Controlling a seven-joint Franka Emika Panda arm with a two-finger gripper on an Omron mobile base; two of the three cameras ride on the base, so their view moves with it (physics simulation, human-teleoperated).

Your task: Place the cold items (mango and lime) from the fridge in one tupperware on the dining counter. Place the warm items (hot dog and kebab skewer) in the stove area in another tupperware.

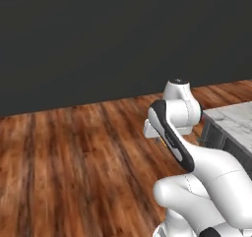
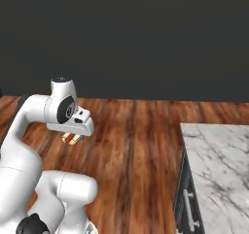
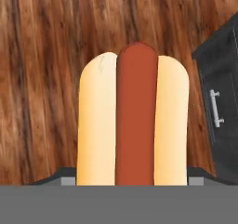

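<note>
Fingers (image 3: 132, 183) grasped the hot dog (image 3: 133, 118), though the gripper covered the bun's lower end at the bottom of the hand view, so the contact itself could hardly be made out. The hot dog stood lengthwise in that view, a red-brown sausage between two pale bun halves, and its near end was hidden by the grey gripper. Behind it lay the wooden floor (image 3: 42, 79). At the right edge, a dark cabinet (image 3: 218, 102) with a pale handle (image 3: 215, 108) was only partly in frame.

In the right base view, the hot dog (image 2: 71, 139) showed only as a small tan and orange scrap under the white hand, held up over the floor; the fingers themselves could not be picked out there. In the left base view, the arm's upper links covered the hand almost entirely, and just a thin orange sliver of the hot dog (image 1: 161, 141) peeked out beside the dark joint.

To the right of the arm stood a counter with a white, grey-veined marble top (image 2: 219, 165) and dark sides, cropped by the frame in both base views. A dark wall (image 1: 98, 39) filled the background.
</note>
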